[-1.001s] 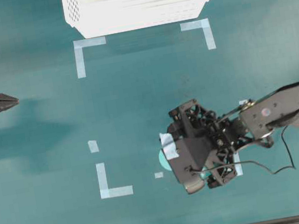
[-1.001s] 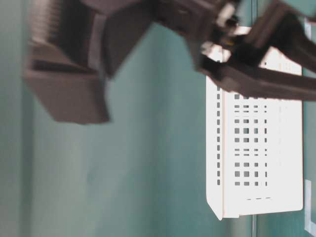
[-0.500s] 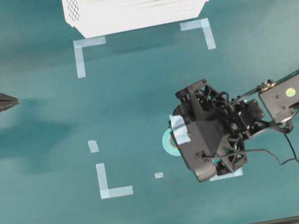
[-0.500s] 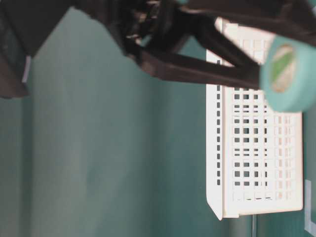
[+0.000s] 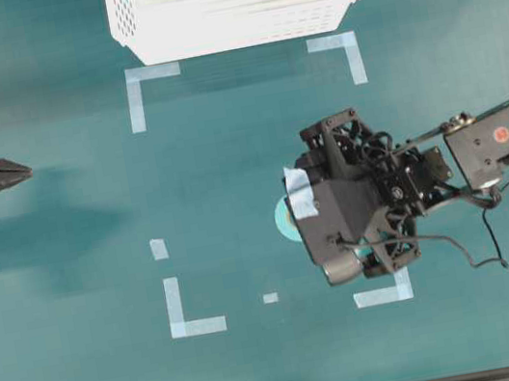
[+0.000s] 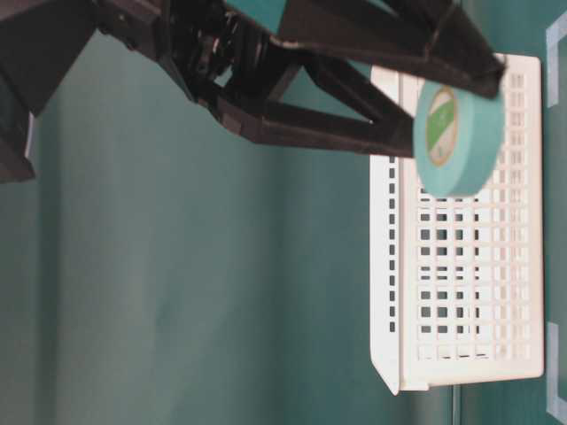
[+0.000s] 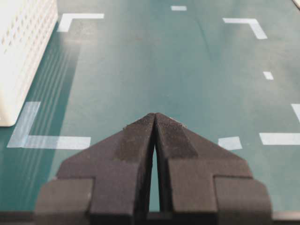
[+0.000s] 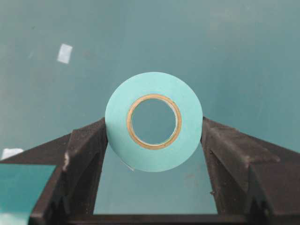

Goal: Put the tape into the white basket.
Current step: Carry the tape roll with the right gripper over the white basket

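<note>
Gripping the tape (image 8: 153, 121) by its outer rim, the right gripper (image 8: 153, 129) holds it between both fingers (image 8: 84, 154), clear of the table (image 5: 74, 221). From the gripper, the basket (image 5: 238, 2) sits well apart, at the table's far edge. Tape: mint-green ring, tan inner core, round hole. The left gripper (image 7: 154, 123) rests away from both, jaws pressed together on nothing.

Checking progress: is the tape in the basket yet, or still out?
Out. The tape sits clamped between the right end effector fingers above the table, well short of the basket.
</note>
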`<state>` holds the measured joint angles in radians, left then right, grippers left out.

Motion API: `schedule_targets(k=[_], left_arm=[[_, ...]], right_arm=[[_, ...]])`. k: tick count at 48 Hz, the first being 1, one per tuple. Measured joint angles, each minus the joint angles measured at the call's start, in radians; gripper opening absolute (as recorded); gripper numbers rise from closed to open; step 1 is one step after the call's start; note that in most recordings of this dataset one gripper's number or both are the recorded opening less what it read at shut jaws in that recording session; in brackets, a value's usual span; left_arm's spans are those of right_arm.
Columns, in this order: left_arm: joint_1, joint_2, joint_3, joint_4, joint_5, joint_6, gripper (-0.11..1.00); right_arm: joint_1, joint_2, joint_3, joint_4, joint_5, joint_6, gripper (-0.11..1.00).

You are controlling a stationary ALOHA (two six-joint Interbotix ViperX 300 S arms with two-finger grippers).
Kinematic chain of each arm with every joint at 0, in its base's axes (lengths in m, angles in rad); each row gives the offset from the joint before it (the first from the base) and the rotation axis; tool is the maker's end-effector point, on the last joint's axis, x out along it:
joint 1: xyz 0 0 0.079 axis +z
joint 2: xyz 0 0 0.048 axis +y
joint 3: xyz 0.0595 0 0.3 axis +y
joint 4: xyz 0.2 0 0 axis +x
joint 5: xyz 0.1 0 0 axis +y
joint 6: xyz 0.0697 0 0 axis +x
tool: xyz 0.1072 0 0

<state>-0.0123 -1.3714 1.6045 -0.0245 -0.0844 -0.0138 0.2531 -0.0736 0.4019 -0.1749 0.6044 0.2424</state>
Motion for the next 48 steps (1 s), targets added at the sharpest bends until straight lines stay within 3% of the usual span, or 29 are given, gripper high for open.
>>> schedule_targets(k=[48], left_arm=[[0.0,0.0,0.0,0.0,0.002,-0.003,-0.11]], right_arm=[[-0.488,-0.115,0.075,-0.031,-0.032,-0.006,0.68]])
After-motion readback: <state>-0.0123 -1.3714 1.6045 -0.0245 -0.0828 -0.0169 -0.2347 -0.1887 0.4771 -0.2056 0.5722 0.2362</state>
